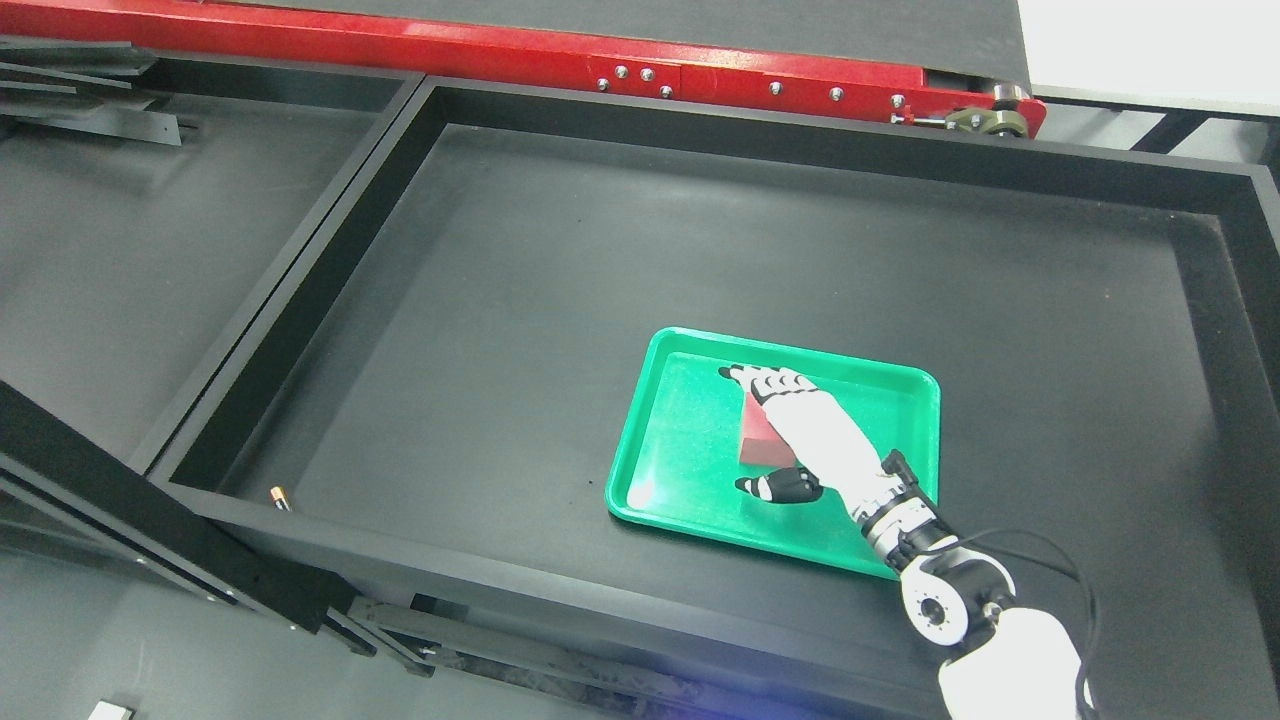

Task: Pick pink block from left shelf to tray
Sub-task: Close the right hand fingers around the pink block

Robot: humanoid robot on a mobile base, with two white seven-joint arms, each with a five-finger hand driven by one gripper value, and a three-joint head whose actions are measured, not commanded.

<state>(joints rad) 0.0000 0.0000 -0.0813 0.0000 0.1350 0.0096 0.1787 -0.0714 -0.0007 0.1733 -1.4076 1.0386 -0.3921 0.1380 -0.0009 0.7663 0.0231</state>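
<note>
Right hand [800, 435] outstretched palm-down, fingers extended, thumb splayed.

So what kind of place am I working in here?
Probably a lab or factory test cell: large black walled bins, a red conveyor frame behind, and a green tray where the right hand covers the pink block.

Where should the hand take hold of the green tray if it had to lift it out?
Grip the raised rim of the green tray on its near long edge, coming from the robot's side. The tray is shallow with a lip all round, and that edge is bare. The right hand lies over the pink block inside, so a pinch on the rim probably suits best.
</note>
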